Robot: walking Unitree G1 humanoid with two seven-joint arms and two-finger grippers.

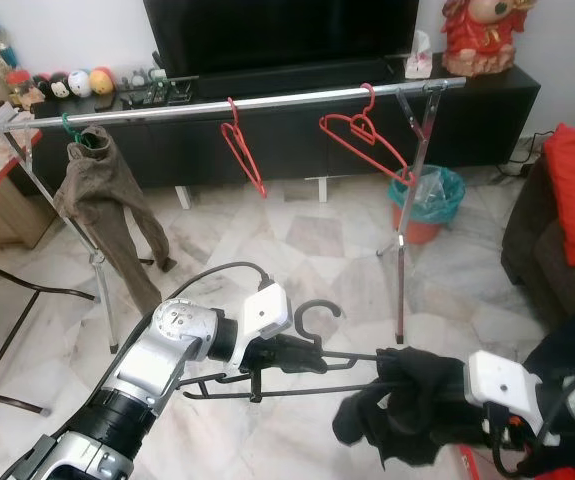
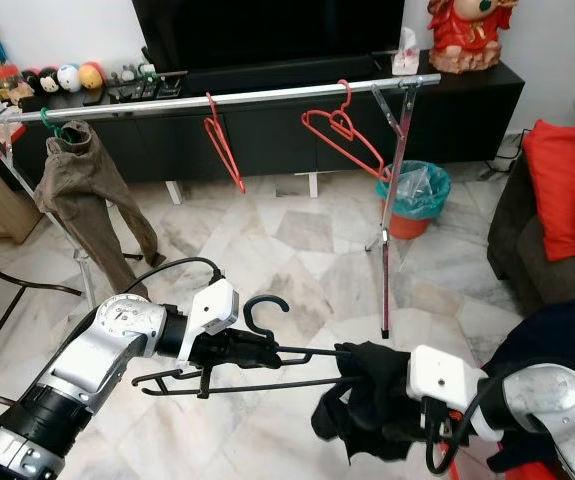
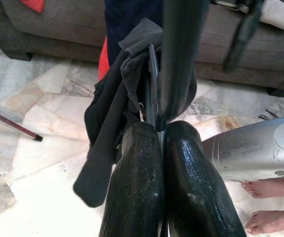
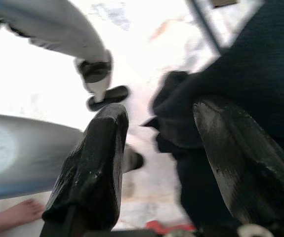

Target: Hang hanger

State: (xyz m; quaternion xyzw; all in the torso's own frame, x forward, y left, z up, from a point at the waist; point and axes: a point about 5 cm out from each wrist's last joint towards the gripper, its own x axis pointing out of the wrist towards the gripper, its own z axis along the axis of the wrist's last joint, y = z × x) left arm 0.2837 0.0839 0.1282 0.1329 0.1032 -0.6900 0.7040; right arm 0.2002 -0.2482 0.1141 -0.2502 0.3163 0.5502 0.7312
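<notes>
Hanger of thin black wire with an open hook (image 1: 307,345) lies almost flat in front of my chest, hook pointing up and toward the rack, its long bars running from my left arm across to my right. My left gripper (image 1: 292,350) is clenched on it just below the hook; in the left wrist view my two black fingers (image 3: 137,182) press together with the wire pinched between them. A crumpled black cloth garment (image 1: 402,405) is bunched on the hanger's far end. My right gripper (image 4: 161,148) sits at that bundle with its fingers spread, the dark fabric lying between them, not clamped. Beyond, well apart from the hanger, a long silver metal clothes rail (image 1: 267,100) carries two red wire hangers (image 1: 362,135) and brown trousers on a green hanger (image 1: 102,195).
</notes>
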